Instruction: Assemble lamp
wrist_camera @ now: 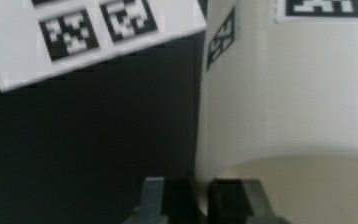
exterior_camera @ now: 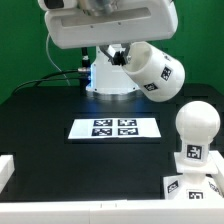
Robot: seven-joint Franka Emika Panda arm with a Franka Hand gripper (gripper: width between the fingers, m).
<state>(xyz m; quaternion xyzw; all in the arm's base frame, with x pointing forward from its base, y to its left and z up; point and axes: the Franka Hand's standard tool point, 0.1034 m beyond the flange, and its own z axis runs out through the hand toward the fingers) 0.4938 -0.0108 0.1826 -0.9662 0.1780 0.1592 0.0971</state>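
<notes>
The large white shade (exterior_camera: 153, 70) hangs tilted in the air above the back of the black table, under the arm. My gripper (exterior_camera: 121, 57) is visible at its upper rim. In the wrist view the gripper (wrist_camera: 194, 203) is shut on the shade's wall (wrist_camera: 291, 120), with one finger (wrist_camera: 153, 200) outside and the other finger (wrist_camera: 240, 200) inside. The round bulb (exterior_camera: 195, 122) stands upright with its neck in the low square base (exterior_camera: 193, 186) at the exterior view's lower right, well apart from the shade.
The marker board (exterior_camera: 115, 127) lies flat in the middle of the table and also shows in the wrist view (wrist_camera: 87, 40). The arm's white pedestal (exterior_camera: 110, 85) stands at the back. A white rim (exterior_camera: 8, 165) borders the table on the exterior view's left and front.
</notes>
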